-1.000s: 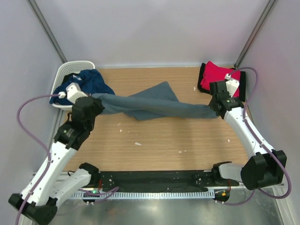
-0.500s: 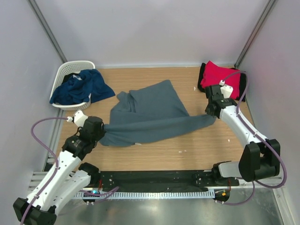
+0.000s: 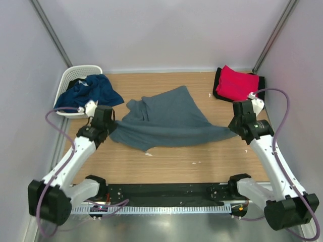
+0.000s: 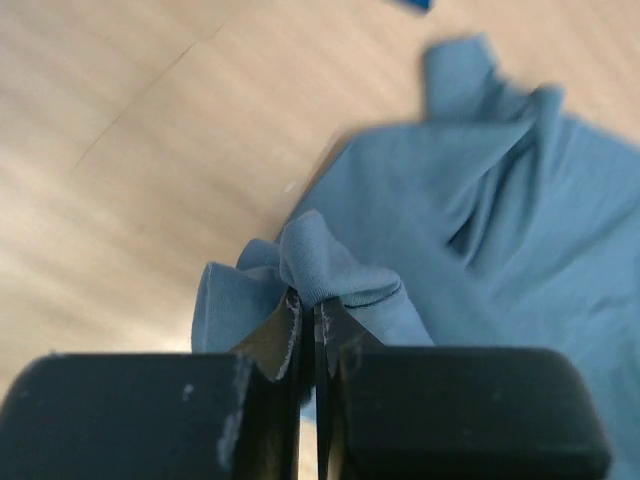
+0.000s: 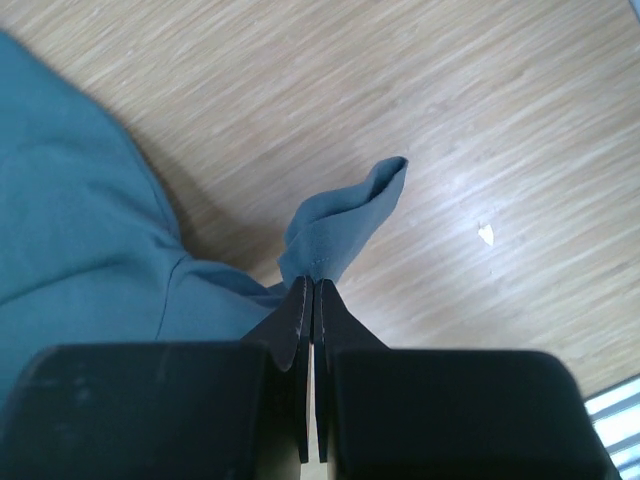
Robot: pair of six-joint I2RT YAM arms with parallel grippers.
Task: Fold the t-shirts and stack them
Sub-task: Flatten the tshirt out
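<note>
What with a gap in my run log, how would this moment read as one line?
left jaws: shut on grey-blue t-shirt corner | right jaws: shut on its opposite end | red t-shirt: folded, far-right corner

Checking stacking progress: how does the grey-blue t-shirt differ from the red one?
The grey-blue t-shirt lies spread and rumpled centrally, pinched at either end by the left claw and right claw; the red t-shirt sits folded small in the far right corner, untouched. Both are plain-coloured cloth.
</note>
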